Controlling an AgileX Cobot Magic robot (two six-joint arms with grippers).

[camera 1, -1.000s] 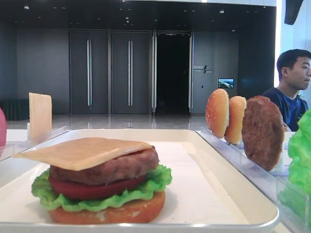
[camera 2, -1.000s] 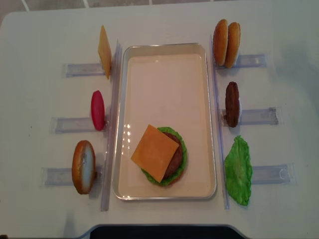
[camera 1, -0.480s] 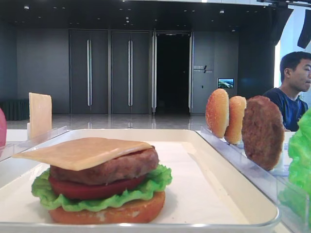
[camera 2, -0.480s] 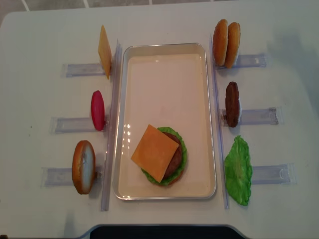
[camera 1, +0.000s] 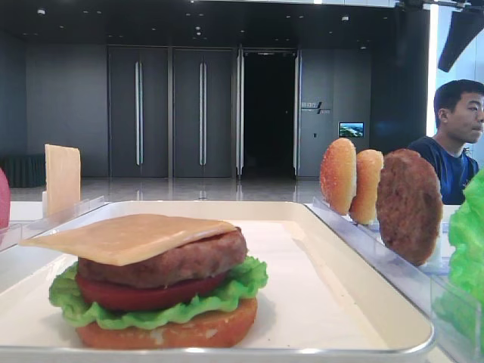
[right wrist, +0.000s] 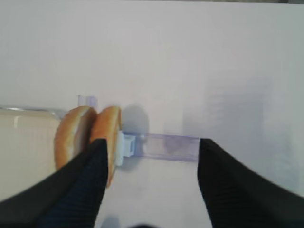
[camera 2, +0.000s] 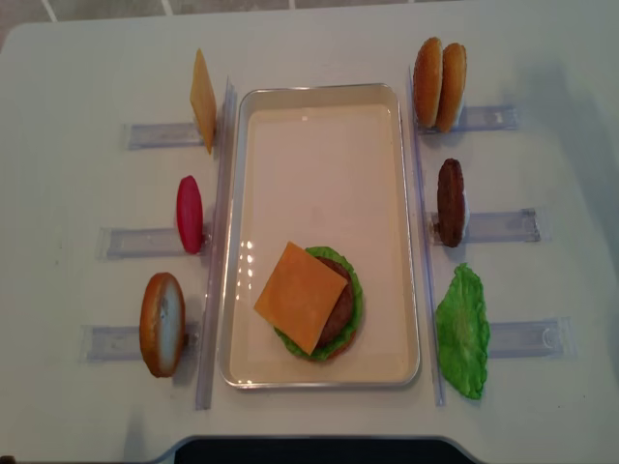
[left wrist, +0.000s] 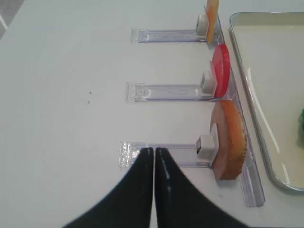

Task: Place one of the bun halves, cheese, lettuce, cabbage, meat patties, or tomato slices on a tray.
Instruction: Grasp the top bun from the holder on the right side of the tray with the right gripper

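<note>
On the cream tray [camera 2: 319,97] stands a stack topped by a cheese [camera 2: 301,296] slice, over a meat patty [camera 1: 162,261], tomato [camera 1: 144,295], lettuce [camera 1: 234,291] and a bottom bun. Two domed bun halves [camera 2: 440,84] stand upright in a clear rack at the back right. In the right wrist view my right gripper [right wrist: 152,143] is open above that rack, its left finger overlapping the nearer bun half [right wrist: 107,137]. My left gripper [left wrist: 154,150] is shut and empty over the near-left rack, left of another bun piece [left wrist: 230,140]. Neither gripper shows in the overhead view.
Clear racks flank the tray. On the left they hold an upright cheese slice [camera 2: 202,100] and a tomato slice [camera 2: 190,214]. A patty [camera 2: 450,201] and a lettuce leaf [camera 2: 462,331] are on the right. A person [camera 1: 457,132] sits behind at the right.
A dark shape at the top right of the front view has shifted. The food on the tray and in the racks has not moved.
</note>
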